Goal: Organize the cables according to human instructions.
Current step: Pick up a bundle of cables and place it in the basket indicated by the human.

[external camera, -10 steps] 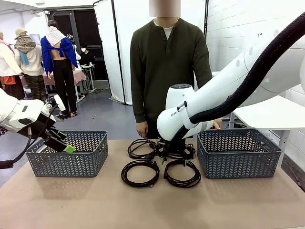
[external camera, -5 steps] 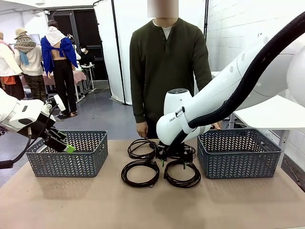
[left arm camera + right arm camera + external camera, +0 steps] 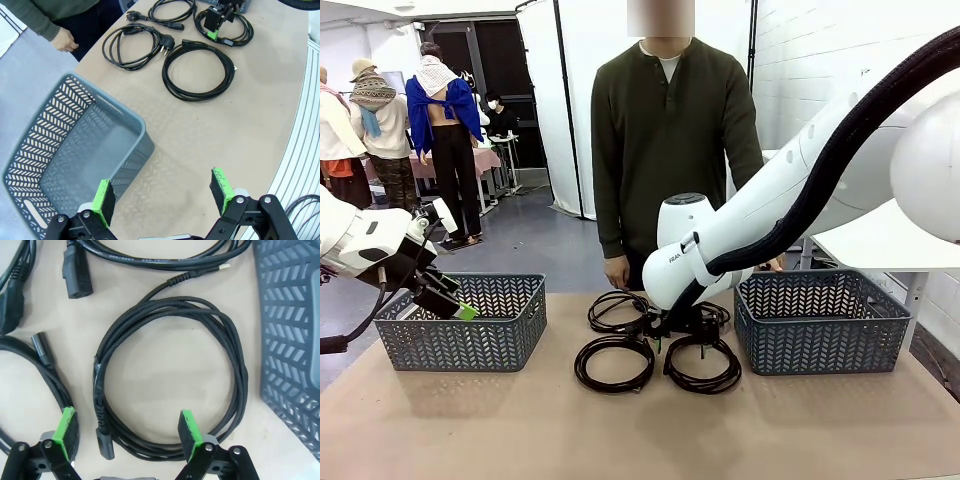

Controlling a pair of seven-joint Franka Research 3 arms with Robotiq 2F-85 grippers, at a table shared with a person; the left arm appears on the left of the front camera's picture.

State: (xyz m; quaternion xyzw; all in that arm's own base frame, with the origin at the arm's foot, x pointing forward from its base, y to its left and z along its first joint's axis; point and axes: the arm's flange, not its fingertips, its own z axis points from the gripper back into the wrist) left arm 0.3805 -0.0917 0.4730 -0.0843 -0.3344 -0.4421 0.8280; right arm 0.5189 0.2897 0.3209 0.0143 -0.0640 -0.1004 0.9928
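The right claw (image 3: 127, 432) stands released, its green pads (image 3: 187, 426) spread across one side of the braided cable (image 3: 241, 385). This cable is a round loop on the counter (image 3: 165, 380), just beside the right basket (image 3: 290, 340). Whether the pads touch the cord cannot be told. In the front view this claw (image 3: 665, 325) is mostly hidden behind its own wrist, which also covers part of the far-right cable (image 3: 722, 314). The near-left cable (image 3: 612, 386) and the far-left cable (image 3: 105, 47) lie mid-counter, and neighbouring cords are cut off in the right wrist view. The left claw (image 3: 162, 194) hangs released over bare counter beside the left basket (image 3: 90, 150).
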